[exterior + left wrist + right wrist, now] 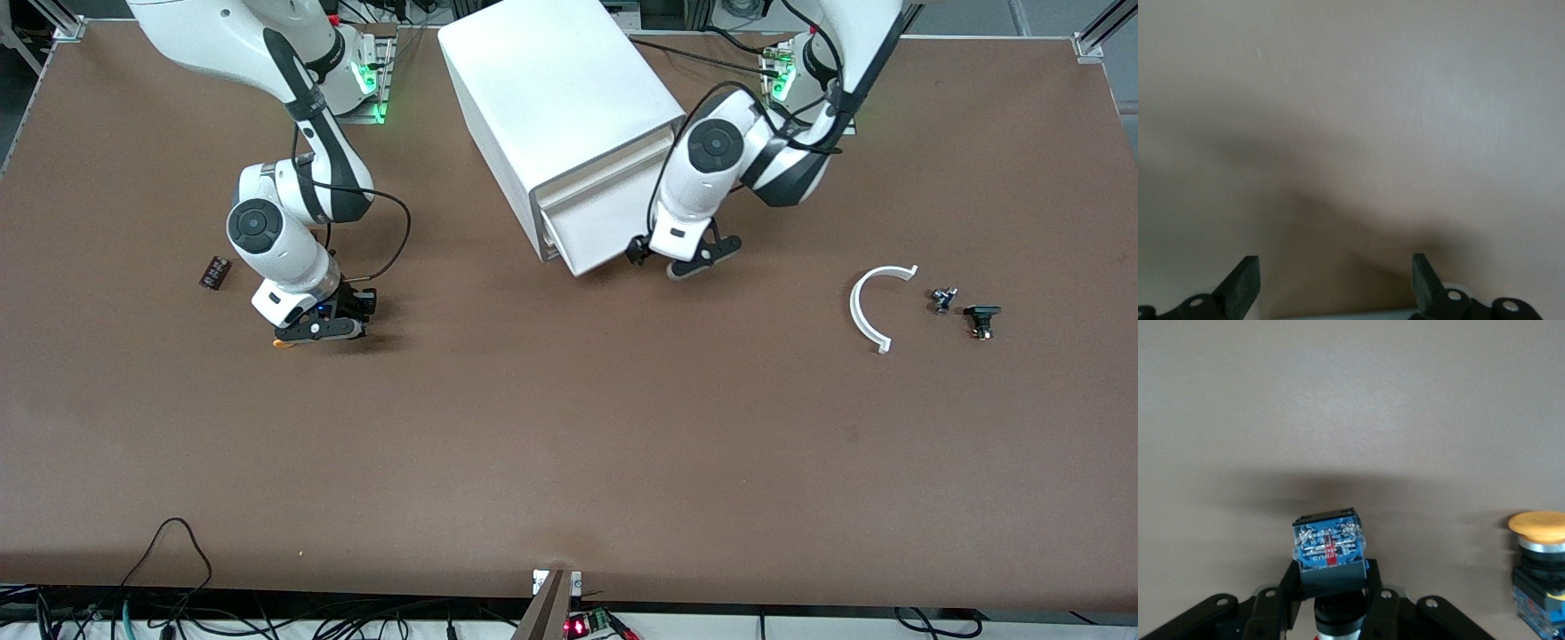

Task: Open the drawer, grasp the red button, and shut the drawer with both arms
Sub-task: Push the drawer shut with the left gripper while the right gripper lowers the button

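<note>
Right wrist view: right gripper (1331,600) pinching button (1330,547), grab done. Left gripper (680,256) spread at drawer (597,231), closing left.

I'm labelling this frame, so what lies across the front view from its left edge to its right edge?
Small dark block → right gripper gripping a button → white box cabinet → left gripper → white curved plastic piece → small dark metal part → black flat-topped part.
</note>
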Motion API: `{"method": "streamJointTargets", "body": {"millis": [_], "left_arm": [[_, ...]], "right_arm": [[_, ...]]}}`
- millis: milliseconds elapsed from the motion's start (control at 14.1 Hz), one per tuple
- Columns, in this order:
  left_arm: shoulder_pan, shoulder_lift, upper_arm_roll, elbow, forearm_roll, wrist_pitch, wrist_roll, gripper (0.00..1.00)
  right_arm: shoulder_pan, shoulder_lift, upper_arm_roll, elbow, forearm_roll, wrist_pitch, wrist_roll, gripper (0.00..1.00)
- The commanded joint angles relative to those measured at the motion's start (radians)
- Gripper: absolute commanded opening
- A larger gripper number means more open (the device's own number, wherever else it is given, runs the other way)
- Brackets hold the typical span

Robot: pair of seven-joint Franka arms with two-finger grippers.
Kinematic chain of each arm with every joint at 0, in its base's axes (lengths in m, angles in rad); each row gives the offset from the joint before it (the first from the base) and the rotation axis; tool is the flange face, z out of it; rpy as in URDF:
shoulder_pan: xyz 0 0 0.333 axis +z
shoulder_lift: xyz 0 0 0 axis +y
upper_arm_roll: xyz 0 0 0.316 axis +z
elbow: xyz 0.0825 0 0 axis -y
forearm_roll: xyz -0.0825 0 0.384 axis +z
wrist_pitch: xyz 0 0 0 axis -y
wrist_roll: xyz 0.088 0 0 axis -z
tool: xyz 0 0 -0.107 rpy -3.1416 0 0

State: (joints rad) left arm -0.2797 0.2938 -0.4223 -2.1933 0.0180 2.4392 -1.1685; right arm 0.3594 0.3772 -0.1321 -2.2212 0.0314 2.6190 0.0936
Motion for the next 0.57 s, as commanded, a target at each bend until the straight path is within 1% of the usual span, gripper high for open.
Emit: {"method": "streamJointTargets", "body": {"millis": [0, 71, 212, 283, 495], "left_arm": [[-0.003, -0.035, -0.05, -0.026, 0.002, -0.058, -0.01, 1.0], [-0.003, -0.036, -0.065, -0.026, 0.002, -0.078, -0.008, 1.0], [-0.003, -0.038, -0.094, -0.026, 0.002, -0.083, -0.008, 1.0], [-0.003, -0.038, -0.105, -0.026, 0.002, -0.083, -0.008, 1.0], [-0.003, -0.042, -0.137, -0.026, 0.002, -0.083, -0.007, 1.0]], "right_arm": [[-0.031, -0.035, 0.011, -0.028, -0.004, 0.004, -0.017, 0.74], [-0.031, -0.04, 0.011, -0.025, -0.004, 0.001, -0.009, 1.0], [-0.031, -0.058, 0.011, -0.005, 0.005, -0.031, -0.002, 1.0], [-0.031, -0.07, 0.012, 0.018, 0.005, -0.074, 0.014, 1.0], [-0.031, -0.089, 0.017, 0.154, 0.01, -0.288, 0.09, 1.0]]}}
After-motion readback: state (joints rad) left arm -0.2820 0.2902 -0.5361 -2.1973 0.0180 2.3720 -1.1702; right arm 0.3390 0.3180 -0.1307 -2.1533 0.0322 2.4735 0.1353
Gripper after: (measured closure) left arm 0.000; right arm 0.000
